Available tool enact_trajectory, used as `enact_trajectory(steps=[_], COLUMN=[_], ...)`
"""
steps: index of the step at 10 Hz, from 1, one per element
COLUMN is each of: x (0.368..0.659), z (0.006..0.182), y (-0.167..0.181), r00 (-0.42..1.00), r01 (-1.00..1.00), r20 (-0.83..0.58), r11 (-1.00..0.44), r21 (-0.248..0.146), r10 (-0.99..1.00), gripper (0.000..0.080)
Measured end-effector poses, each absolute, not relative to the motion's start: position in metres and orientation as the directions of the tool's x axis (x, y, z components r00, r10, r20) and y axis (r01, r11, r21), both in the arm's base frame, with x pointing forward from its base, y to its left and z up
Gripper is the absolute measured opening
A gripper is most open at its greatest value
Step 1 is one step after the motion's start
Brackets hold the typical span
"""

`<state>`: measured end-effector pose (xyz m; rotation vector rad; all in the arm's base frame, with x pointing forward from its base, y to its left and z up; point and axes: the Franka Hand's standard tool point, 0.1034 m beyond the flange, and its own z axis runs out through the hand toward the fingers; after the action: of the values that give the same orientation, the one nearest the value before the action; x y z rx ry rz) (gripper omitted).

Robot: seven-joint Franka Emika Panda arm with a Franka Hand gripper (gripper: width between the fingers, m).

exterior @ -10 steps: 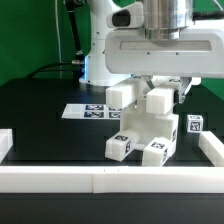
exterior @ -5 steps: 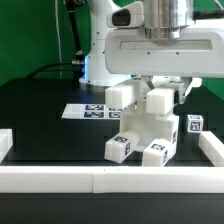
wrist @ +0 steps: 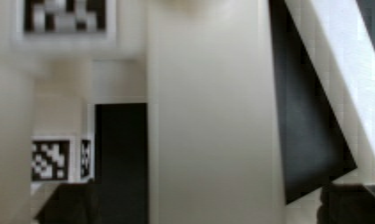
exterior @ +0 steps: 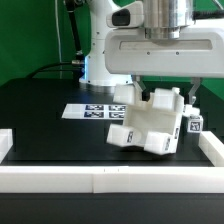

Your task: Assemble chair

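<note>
White plastic chair (exterior: 150, 125) lies tilted on the black bench (exterior: 40, 120), most pieces joined, tool (exterior: 162, 98) spread apart astride its top; you should judge the small tagged post (exterior: 196, 125) beside it still unfitted.

The arm (exterior: 100, 45) is glossy white, built of rounded, tube-like sections with thin dark seams where the shells meet. Behind it is a green backdrop. A smooth grey cylinder (exterior: 165, 14) forms the wrist above the hand (exterior: 163, 95), whose body is a wide, flat-sided white box with softly rounded corners. Two short dark fingers (exterior: 188, 95) stick out beneath it. A thin dark cable (exterior: 62, 45) hangs just to the exterior view's left of the arm.
</note>
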<state>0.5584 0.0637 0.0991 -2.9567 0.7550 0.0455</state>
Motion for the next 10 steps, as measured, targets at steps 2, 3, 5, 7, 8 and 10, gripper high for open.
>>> enact_trajectory(steps=[2, 3, 5, 7, 8, 10], x=[0.558, 0.558, 0.559, 0.558, 0.555, 0.549], z=[0.098, 0.098, 0.103, 0.116, 0.124, 0.136], y=[0.062, 0.062, 0.061, 0.062, 0.063, 0.066], r00=[0.881, 0.880, 0.880, 0.878, 0.876, 0.873], r01=[-0.474, -0.474, -0.476, -0.479, -0.483, -0.488], r20=[-0.051, -0.052, -0.057, -0.061, -0.059, -0.066], r11=[-0.877, -0.877, -0.876, -0.873, -0.870, -0.866], r21=[-0.079, -0.078, -0.081, -0.091, -0.100, -0.110], r10=[-0.471, -0.471, -0.472, -0.475, -0.480, -0.484], gripper=[0.0648, 0.0648, 0.0649, 0.0649, 0.0649, 0.0649])
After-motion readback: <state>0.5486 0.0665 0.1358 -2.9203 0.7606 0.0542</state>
